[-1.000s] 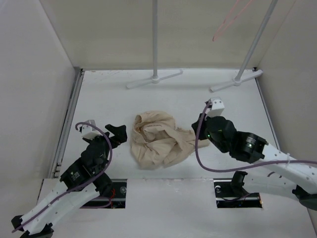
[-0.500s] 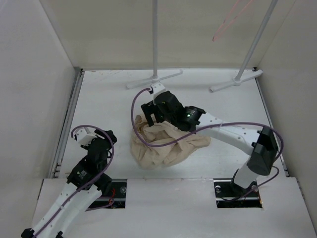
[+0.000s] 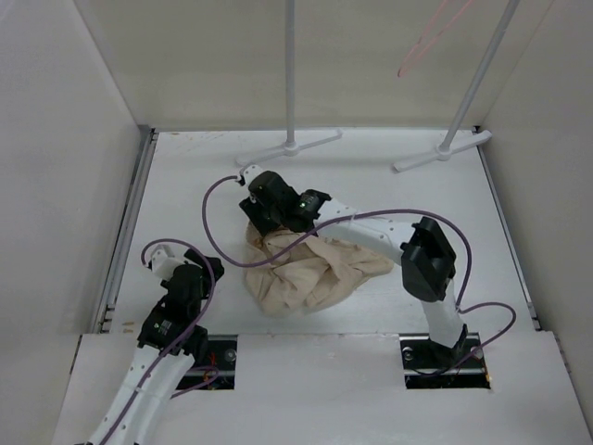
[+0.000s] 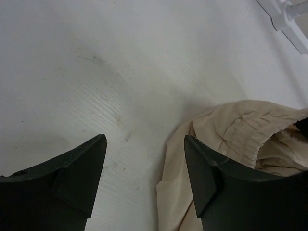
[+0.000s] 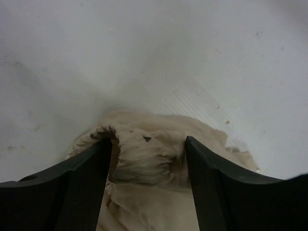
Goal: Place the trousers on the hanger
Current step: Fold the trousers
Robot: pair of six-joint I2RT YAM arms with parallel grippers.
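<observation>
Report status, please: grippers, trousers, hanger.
Left gripper open, over table beside trousers. Right gripper open, fingers astride a bunched fold. Trousers crumpled; hanger hangs far right, bare. Nothing in the way.

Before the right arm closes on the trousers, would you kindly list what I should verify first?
1. Right gripper open: ok, jaws spread wide.
2. Cloth between its jaws: ok, a bunched fold of the trousers sits there.
3. Left gripper open and empty: ok, just table and the trousers' edge between its jaws.
4. Trousers laid flat: not ok, crumpled heap.
5. Hanger hanging free: ok, though partly out of view.
</observation>
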